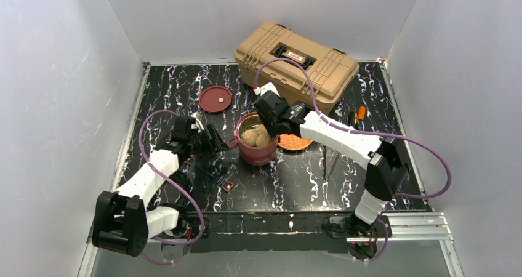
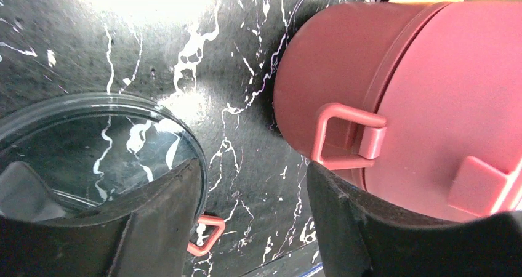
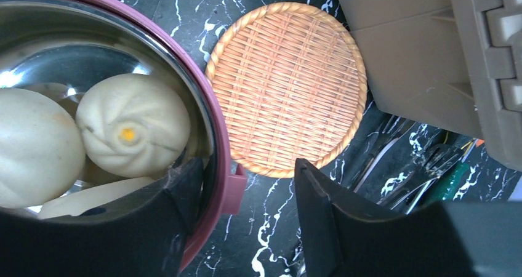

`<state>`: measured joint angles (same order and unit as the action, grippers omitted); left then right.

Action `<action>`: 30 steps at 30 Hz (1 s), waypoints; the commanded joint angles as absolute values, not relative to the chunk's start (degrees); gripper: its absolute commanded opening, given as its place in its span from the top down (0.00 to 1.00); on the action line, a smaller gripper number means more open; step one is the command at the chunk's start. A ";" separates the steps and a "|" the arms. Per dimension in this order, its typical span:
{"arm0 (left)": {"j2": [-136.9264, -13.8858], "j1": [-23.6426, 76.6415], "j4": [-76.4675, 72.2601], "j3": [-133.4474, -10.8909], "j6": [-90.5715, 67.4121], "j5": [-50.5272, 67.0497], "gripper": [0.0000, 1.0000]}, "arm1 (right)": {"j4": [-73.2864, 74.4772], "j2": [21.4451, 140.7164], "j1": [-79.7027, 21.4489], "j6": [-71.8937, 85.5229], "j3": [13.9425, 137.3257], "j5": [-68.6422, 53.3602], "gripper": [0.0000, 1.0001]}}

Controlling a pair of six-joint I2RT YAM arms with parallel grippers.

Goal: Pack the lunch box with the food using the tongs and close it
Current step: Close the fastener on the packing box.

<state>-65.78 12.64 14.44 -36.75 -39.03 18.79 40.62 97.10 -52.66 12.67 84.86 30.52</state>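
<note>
The maroon lunch box (image 1: 256,146) stands mid-table with its top bowl uncovered and pale buns (image 3: 132,126) of the food inside. My right gripper (image 3: 246,166) is open astride the bowl's right rim (image 3: 220,129), with one finger inside the bowl and the other outside. My left gripper (image 2: 252,166) is open low at the lunch box's left wall (image 2: 431,92), just under a side loop, with table and a small red clip seen between its fingers. A flat maroon lid (image 1: 215,98) lies behind and to the left. The thin dark tongs (image 3: 377,160) lie on the table right of the woven plate.
An orange woven plate (image 3: 286,86) lies just right of the lunch box. The tan toolbox (image 1: 297,64) is at the back, with screwdrivers (image 1: 357,115) to its right. A clear round lid (image 2: 92,141) and a small red clip (image 2: 206,235) lie by my left gripper.
</note>
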 commanded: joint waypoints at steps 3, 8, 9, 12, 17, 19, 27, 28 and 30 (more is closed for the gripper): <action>-65.79 10.97 26.12 -49.90 -28.95 17.94 0.33 | 43.75 96.66 -52.20 11.09 90.75 33.37 0.29; -65.55 9.15 31.32 -57.01 -23.47 14.35 0.32 | 45.34 95.98 -52.20 11.81 96.63 34.02 0.24; -65.73 8.81 32.16 -58.23 -22.27 13.88 0.32 | 45.43 95.58 -52.28 12.21 97.62 33.56 0.23; -66.11 7.99 33.29 -60.41 -19.01 12.27 0.32 | 44.80 94.36 -52.34 13.66 99.39 29.57 0.23; -65.66 7.67 32.51 -59.87 -16.97 8.52 0.32 | 42.66 94.30 -53.33 18.76 98.87 17.75 0.32; -65.22 7.44 31.55 -58.53 -16.96 7.88 0.32 | 41.02 94.46 -54.09 20.65 97.38 13.64 0.38; -64.14 7.23 31.65 -56.50 -16.52 7.08 0.32 | 39.02 98.14 -58.91 25.34 96.73 10.55 0.50; -64.03 7.15 31.64 -56.50 -16.53 7.04 0.32 | 38.51 98.48 -59.39 25.89 96.76 10.48 0.50; -63.91 7.12 31.64 -56.44 -16.61 7.08 0.32 | 37.05 99.13 -60.18 27.06 96.77 10.27 0.49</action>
